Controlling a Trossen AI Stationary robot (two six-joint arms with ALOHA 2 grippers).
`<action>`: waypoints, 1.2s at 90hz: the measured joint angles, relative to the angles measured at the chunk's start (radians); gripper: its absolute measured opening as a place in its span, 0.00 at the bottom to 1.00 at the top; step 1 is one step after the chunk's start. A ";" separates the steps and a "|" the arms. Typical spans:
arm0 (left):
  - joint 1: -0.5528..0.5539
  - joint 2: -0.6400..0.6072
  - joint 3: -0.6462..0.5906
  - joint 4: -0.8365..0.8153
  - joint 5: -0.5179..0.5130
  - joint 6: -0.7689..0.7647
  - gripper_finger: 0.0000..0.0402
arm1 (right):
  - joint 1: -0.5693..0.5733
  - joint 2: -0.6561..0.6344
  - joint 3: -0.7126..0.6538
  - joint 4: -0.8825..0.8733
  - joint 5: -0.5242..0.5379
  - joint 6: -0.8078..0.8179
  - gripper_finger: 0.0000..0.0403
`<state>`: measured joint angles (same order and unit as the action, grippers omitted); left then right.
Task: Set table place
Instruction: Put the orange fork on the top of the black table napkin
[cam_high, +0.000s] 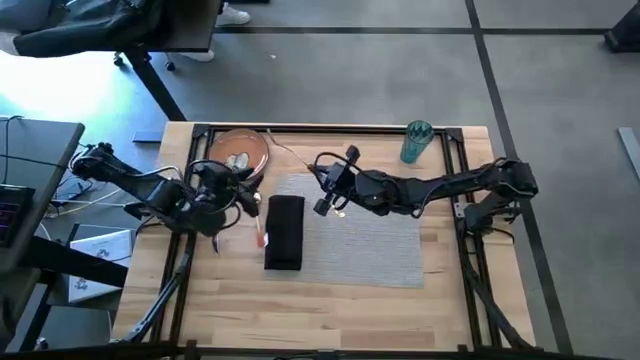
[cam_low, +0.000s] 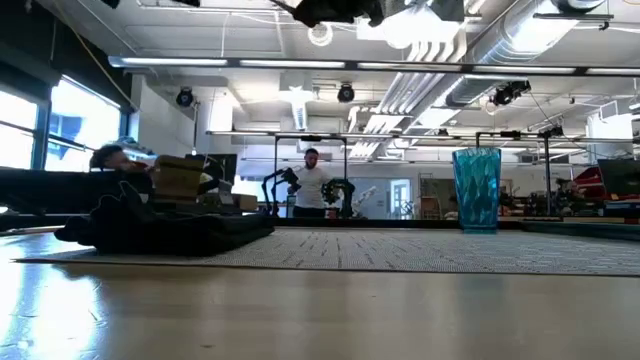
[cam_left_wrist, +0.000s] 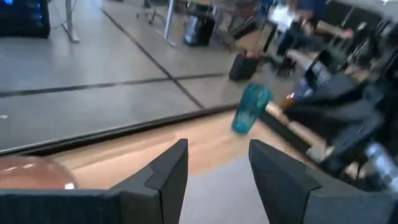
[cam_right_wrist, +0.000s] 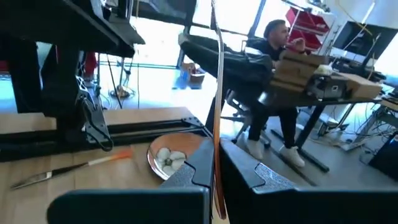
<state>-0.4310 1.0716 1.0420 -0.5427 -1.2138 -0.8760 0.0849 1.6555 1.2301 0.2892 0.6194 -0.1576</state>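
A grey placemat (cam_high: 360, 235) lies mid-table with a black napkin (cam_high: 285, 232) on its left part. The orange-brown plate (cam_high: 240, 152) sits at the far left, and the teal cup (cam_high: 416, 142) stands at the far right. One orange-handled piece of cutlery (cam_high: 262, 234) lies on the wood beside the napkin. My right gripper (cam_high: 325, 185) hovers over the placemat's far left corner, shut on another thin piece of cutlery (cam_right_wrist: 215, 93). My left gripper (cam_left_wrist: 214, 174) is open and holds nothing, just near of the plate. My right gripper pinches the thin piece of cutlery between its two fingers at its orange-brown lower part (cam_right_wrist: 216, 163). The fingers lie along it, and its slim metal end (cam_right_wrist: 212, 25) juts out past the fingertips. It is lifted clear of the table, pointing toward the plate.
Black rails (cam_high: 330, 128) frame the tabletop. Bare wood (cam_high: 330, 310) lies along the near edge. A person (cam_right_wrist: 273, 74) sits at a desk beyond the table's far left, and another (cam_low: 312, 185) stands in the room behind.
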 joint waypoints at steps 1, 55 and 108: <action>0.004 0.004 0.000 0.018 0.000 0.014 0.38 | 0.000 0.001 0.000 0.000 -0.001 0.000 0.00; 0.156 0.157 -0.001 0.367 0.109 0.189 0.38 | 0.001 0.035 -0.001 0.024 0.017 -0.026 0.00; 0.203 0.159 -0.001 0.430 0.171 0.192 0.38 | 0.001 0.035 -0.001 0.023 0.028 -0.060 0.00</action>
<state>-0.2275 1.2308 1.0409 -0.1124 -1.0431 -0.6840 0.0856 1.6909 1.2293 0.3117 0.6476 -0.2180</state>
